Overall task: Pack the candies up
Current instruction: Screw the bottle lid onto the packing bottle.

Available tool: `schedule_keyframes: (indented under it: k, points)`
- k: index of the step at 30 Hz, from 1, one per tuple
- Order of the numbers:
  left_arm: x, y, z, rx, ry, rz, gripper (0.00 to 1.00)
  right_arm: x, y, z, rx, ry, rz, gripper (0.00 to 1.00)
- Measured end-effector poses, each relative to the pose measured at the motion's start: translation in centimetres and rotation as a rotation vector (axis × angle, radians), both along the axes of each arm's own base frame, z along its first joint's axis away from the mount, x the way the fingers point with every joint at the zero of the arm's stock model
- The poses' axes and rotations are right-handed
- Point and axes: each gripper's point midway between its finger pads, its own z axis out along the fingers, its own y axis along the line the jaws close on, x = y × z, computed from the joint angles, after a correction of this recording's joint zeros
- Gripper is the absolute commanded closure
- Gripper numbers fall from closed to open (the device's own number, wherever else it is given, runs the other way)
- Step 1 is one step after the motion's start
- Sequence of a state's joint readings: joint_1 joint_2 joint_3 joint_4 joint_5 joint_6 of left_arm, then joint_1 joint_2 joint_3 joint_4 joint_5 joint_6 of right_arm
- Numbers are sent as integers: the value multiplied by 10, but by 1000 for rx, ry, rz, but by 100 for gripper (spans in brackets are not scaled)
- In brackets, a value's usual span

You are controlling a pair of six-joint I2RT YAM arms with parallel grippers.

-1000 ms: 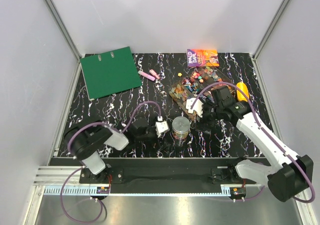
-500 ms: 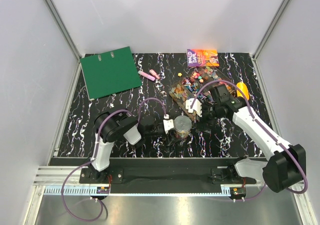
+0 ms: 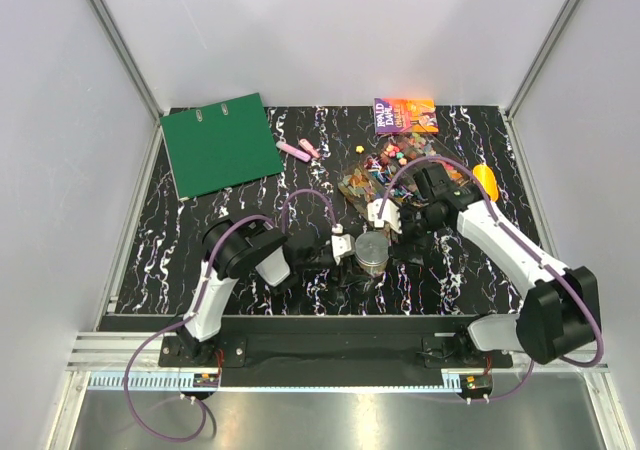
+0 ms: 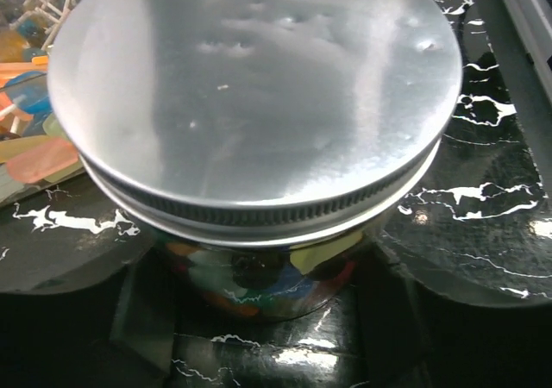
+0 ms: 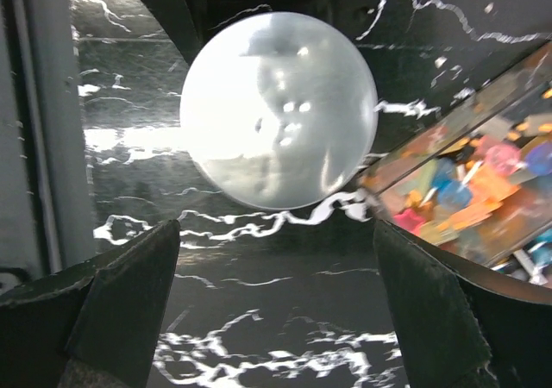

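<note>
The candies (image 3: 376,178) lie heaped on a clear tray behind the glass jar (image 3: 372,251), with more scattered loose (image 3: 402,153) toward the book. The jar wears a silver lid (image 4: 250,86), and coloured candies (image 4: 259,289) show through its glass. My left gripper (image 3: 356,254) reaches in from the left; its dark fingers (image 4: 142,319) press against both sides of the jar's body. My right gripper (image 3: 402,235) hovers open just right of the jar, nothing between its fingers (image 5: 112,319). The lid (image 5: 278,110) and tray candies (image 5: 483,181) lie ahead of the right gripper (image 5: 276,319).
A yellow scoop (image 3: 485,181) lies at the right beside the right arm. A book (image 3: 405,115) sits at the back, a green binder (image 3: 218,142) at the back left, and pink highlighters (image 3: 297,150) next to it. Grey walls enclose the black marbled table (image 3: 250,200).
The left arm swung right, brought its gripper up to the jar and narrowed its jaws onto it. The right gripper lowered slightly, still open.
</note>
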State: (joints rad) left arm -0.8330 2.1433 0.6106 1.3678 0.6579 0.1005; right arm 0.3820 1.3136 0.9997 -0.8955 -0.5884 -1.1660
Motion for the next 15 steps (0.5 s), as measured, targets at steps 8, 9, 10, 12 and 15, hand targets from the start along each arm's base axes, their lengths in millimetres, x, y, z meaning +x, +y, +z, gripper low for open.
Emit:
schedule_keyframes:
  k: [8, 9, 10, 12, 15]
  points:
    - [-4, 5, -1, -1, -9, -2, 58, 24, 15, -1, 11, -30, 133, 0]
    - [-4, 5, -1, 0, -9, -2, 58, 28, 17, -1, 12, -30, 155, 0]
    - [-5, 5, -1, 0, -10, -2, 59, 30, 19, 0, 13, -26, 175, 0]
    - [-5, 5, -1, 0, -11, -2, 59, 35, 22, 1, 14, -21, 215, 0]
    - [-4, 5, -1, 0, -12, -2, 59, 38, 26, 0, 14, -3, 272, 0]
